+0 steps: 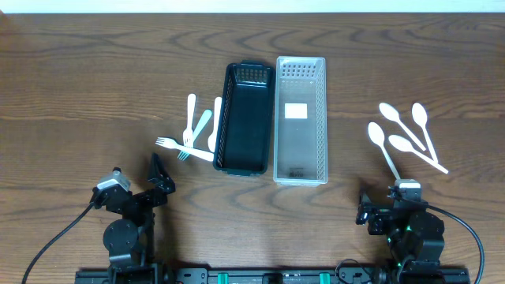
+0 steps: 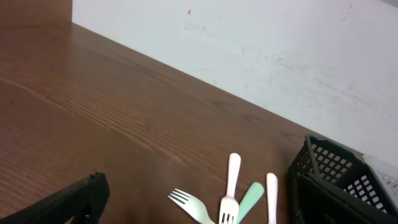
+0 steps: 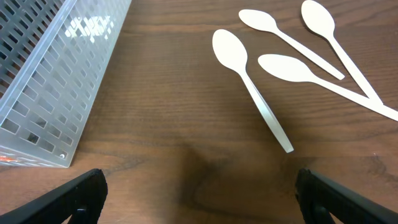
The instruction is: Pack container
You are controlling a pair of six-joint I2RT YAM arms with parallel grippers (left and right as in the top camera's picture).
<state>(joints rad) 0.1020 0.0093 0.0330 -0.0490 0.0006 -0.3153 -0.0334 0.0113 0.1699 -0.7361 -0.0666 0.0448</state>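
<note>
A black mesh basket (image 1: 244,118) and a clear slotted basket (image 1: 300,120) stand side by side at the table's centre, both with no cutlery inside. Several plastic forks and handles (image 1: 193,134) lie just left of the black basket; they also show in the left wrist view (image 2: 230,190). Several white spoons (image 1: 402,134) lie to the right, also in the right wrist view (image 3: 249,87). My left gripper (image 1: 162,180) is open and empty, short of the forks. My right gripper (image 1: 377,208) is open and empty, short of the spoons.
A white wall (image 2: 280,56) runs along the table's far edge. In the left wrist view the black basket (image 2: 333,180) stands right of the forks. In the right wrist view the clear basket (image 3: 56,81) fills the upper left.
</note>
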